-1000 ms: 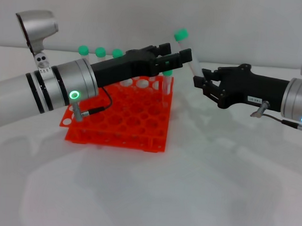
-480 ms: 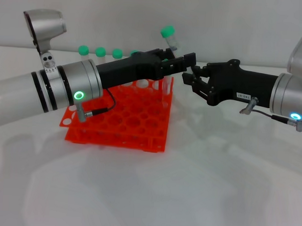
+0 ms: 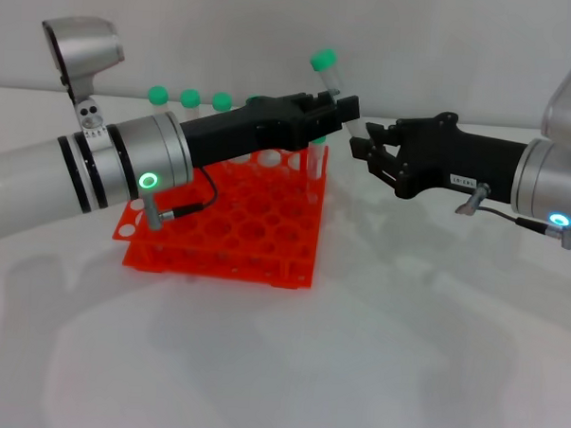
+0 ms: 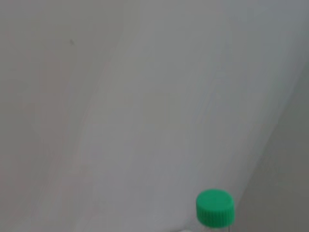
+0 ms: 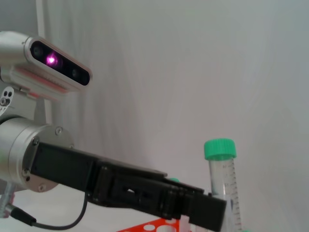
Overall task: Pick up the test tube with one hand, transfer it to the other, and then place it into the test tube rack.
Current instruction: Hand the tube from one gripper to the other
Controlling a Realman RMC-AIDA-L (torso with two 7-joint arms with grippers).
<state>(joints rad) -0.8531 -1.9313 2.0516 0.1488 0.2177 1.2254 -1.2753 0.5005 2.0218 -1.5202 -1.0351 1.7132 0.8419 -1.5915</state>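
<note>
The test tube hangs tilted in the air over the far right corner of the orange-red test tube rack, green cap up. My left gripper, with the silver wrist and green ring, is closing on the tube's middle. My right gripper, slim and black, comes in from the right and pinches the tube's lower tip. The right wrist view shows the test tube upright behind the left gripper. Only the test tube's cap appears in the left wrist view.
Four green-capped tubes stand in the rack's far row, and another clear tube stands at its right edge under the left gripper. The rack sits on a white table. A grey wall lies behind.
The right gripper brought the tube left into the left gripper's open fingers. The left gripper has since begun closing on the tube, and both grippers have shifted slightly.
</note>
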